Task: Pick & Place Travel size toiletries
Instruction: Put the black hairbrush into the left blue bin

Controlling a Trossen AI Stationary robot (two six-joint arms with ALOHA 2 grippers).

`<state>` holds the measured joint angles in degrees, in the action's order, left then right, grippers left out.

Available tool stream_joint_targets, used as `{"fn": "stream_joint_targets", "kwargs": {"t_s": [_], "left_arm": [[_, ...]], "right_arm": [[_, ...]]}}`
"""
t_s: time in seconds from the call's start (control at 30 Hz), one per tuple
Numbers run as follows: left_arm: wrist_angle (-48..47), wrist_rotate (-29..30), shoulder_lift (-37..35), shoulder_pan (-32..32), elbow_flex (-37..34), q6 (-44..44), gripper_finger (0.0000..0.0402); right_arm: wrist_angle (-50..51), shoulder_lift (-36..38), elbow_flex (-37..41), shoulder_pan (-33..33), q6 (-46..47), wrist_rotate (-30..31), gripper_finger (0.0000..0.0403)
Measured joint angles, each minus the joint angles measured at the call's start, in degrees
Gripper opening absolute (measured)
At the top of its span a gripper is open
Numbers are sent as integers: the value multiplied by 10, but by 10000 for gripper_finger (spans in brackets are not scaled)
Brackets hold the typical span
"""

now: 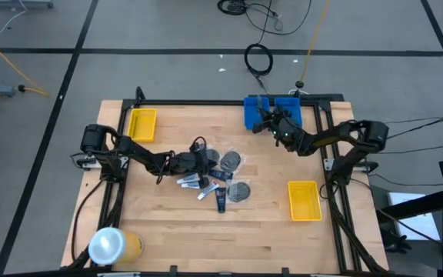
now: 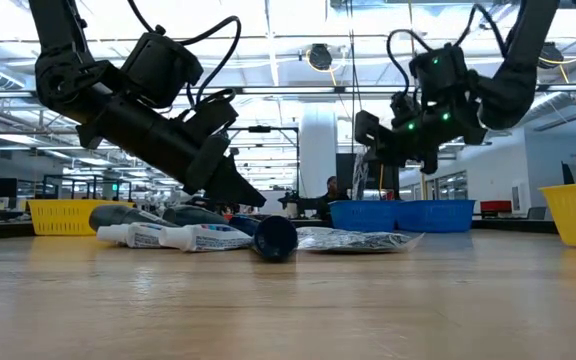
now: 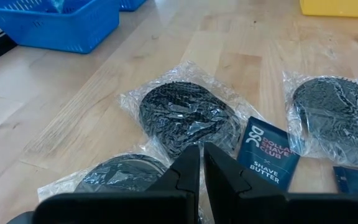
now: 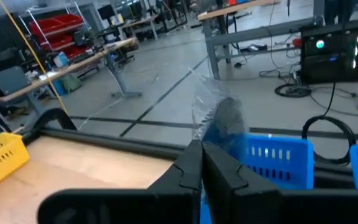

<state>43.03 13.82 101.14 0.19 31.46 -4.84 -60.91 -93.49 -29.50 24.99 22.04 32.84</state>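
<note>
The toiletries lie in a pile (image 1: 214, 178) mid-table: bagged grey discs (image 3: 188, 115), white tubes (image 2: 168, 237), a dark mini bottle (image 2: 273, 240) and a blue shave-butter sachet (image 3: 266, 155). My left gripper (image 1: 204, 158) is low at the pile's left side. Its fingers are shut (image 3: 202, 149), with the tips over the clear plastic between two bagged discs. My right gripper (image 1: 270, 123) hangs above the blue bin (image 1: 271, 110) at the far edge, shut on a bagged grey disc (image 4: 225, 118). My left gripper: its shut fingertips (image 3: 191, 155) sit right at the clear bag plastic, slanting down from the table's left, but I cannot tell whether they touch it. My right gripper pinches the clear bag near one edge (image 4: 207, 137) between its two fingers. The bag with its disc is lifted clear, sticking out past the fingertips above the blue bin (image 4: 278, 162).
A yellow bin (image 1: 142, 124) stands at the far left and another (image 1: 304, 200) at the near right. A big yellow tub with a white lid stands at the near-left corner. Bare wood spans the near half of the table.
</note>
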Motion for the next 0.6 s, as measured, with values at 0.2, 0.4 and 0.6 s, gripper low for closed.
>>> {"fn": "stream_joint_targets", "kwargs": {"t_s": [0.2, 0.4, 0.6], "left_arm": [[0, 0, 0, 0, 0, 0, 26], [0, 0, 0, 0, 0, 0, 26], [0, 0, 0, 0, 0, -1, 26]], "right_arm": [[-19, -53, 0, 8, 62, 0, 0], [-79, -95, -1, 8, 74, 0, 0], [-56, -98, -3, 9, 92, 0, 2]]}}
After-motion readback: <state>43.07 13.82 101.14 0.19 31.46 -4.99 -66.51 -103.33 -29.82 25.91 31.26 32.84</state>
